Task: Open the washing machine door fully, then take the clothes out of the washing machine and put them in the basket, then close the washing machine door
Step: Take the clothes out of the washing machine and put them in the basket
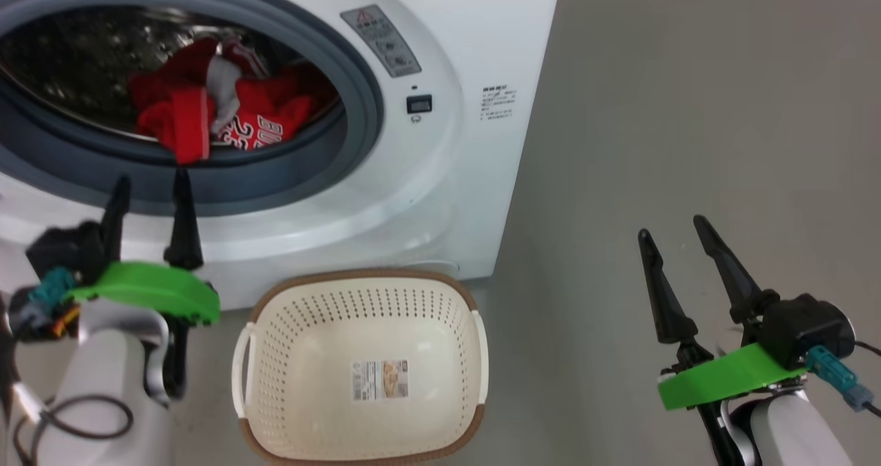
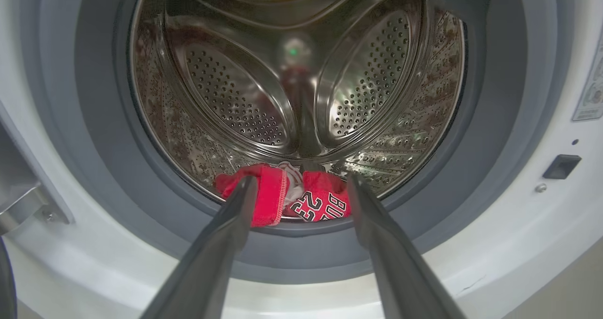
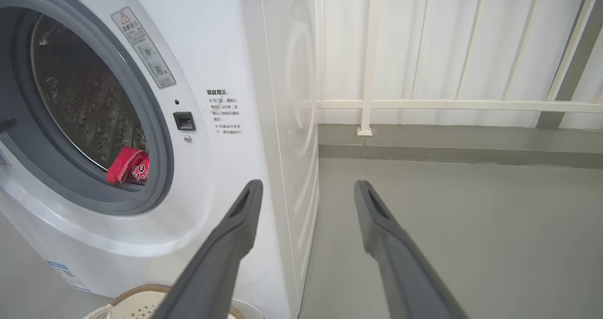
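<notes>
Floor [image 1: 688, 108]: smooth grey, 3 o'clock.
Railing [image 3: 372, 55]: white, beyond the washing machine [image 1: 468, 39].
Clothes [image 1: 206, 111]: red, in drum [image 2: 226, 88], 10 o'clock.
Basket [image 1: 358, 277]: on floor, 6 o'clock.
Left gripper [image 1: 152, 175]: spread, facing drum.
Right gripper [image 1: 671, 225]: spread, over floor.

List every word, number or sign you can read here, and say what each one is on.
"23" and "BU": white print on the red clothes.
"温馨提示": heading of the printed notice on the washing machine front; lines beneath too small.
Red warning triangle: on the grey warning sticker; its text too small.
The sticker in the basket: blurred, unreadable.
The blue label: too small.
</notes>
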Controlling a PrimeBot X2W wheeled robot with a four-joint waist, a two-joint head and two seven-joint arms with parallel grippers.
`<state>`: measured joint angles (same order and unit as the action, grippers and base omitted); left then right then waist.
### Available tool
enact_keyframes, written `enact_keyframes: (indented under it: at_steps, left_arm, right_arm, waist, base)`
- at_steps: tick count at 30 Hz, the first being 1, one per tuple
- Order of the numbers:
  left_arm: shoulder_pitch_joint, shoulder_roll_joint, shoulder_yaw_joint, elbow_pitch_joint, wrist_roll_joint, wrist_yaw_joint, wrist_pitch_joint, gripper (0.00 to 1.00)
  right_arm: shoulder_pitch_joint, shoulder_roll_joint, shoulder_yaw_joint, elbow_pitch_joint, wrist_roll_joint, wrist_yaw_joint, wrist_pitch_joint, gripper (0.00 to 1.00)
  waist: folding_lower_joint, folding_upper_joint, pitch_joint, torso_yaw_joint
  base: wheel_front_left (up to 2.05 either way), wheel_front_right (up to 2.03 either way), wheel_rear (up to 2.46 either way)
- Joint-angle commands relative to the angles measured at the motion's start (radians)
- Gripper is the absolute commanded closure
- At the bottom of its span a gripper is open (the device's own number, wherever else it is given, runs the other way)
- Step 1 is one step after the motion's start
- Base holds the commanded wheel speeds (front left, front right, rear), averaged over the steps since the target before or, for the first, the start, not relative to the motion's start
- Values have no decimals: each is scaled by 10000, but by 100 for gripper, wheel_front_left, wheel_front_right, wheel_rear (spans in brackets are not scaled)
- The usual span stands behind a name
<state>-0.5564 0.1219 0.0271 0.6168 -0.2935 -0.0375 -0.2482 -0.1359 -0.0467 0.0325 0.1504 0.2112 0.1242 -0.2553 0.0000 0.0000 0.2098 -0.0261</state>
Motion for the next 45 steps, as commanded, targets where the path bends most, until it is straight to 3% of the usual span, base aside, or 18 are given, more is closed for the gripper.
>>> enact_keyframes:
  at_steps: [1,19,30,45]
  left_arm:
    - [-629,468,254,37,-15,-65,-95,0]
    - [-4152,999,225,2874,18,-149,-110,0]
    - [-6069,1502,-222,4715,340,12,551,0]
    - [-7414,2576,-736,6275,831,956,1552,0]
  right_arm:
    - [-397,-35,189,-309,-37,65,-65,0]
    - [-1335,-35,358,-538,145,65,-65,0]
    - [-1769,-35,723,-588,479,65,-65,0]
    - [-2104,-35,1105,-616,766,65,-65,0]
  waist:
    - [0,0,667,-4]
    - [0,0,2431,-367]
    - [0,0,3330,-758]
    - [0,0,4069,-1409]
  base:
    - [0,0,0]
    - [0,0,0]
    - [0,0,0]
    - [0,0,0]
